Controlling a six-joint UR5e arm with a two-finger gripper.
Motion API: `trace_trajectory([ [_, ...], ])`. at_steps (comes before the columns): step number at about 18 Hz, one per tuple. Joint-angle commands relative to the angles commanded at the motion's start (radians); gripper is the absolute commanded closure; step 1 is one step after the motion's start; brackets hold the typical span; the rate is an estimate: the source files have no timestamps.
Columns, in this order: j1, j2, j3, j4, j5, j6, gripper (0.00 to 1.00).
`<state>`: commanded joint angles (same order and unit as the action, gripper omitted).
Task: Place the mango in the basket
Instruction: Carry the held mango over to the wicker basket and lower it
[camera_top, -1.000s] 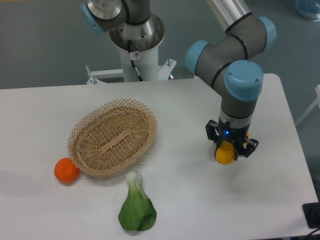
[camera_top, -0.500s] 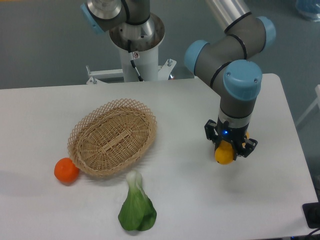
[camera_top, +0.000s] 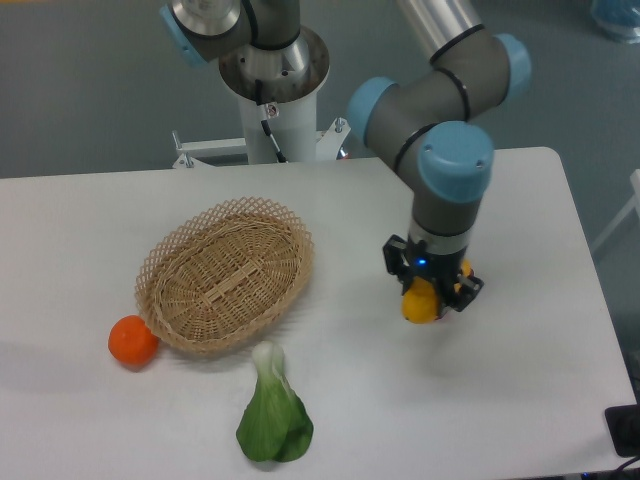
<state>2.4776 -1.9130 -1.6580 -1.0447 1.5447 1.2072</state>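
Observation:
The yellow-orange mango (camera_top: 421, 304) hangs above the white table, held between the fingers of my gripper (camera_top: 428, 298), which is shut on it. Its lower end shows below the black gripper body, and another part shows at the gripper's right. The tan wicker basket (camera_top: 225, 274) lies on the table to the left of the gripper, with nothing inside it. A stretch of bare table separates the mango from the basket's right rim.
A round orange fruit (camera_top: 133, 341) rests against the basket's lower left side. A green leafy vegetable (camera_top: 274, 420) lies just in front of the basket. The robot's base column (camera_top: 272, 90) stands behind the table's far edge.
The arm has carried the mango to the left, toward the basket, and slightly farther from the camera. The basket, orange and greens have not moved.

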Motion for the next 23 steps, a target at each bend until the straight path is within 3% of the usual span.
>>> trace_trajectory([
  [5, -0.087, 0.08, -0.092, 0.0, -0.011, -0.012, 0.61],
  [8, -0.141, 0.103, -0.117, 0.0, -0.009, -0.034, 0.61],
  [16, -0.319, 0.088, -0.121, 0.002, 0.003, -0.147, 0.61],
  [23, -0.44, 0.026, -0.132, 0.012, 0.063, -0.227, 0.61],
])
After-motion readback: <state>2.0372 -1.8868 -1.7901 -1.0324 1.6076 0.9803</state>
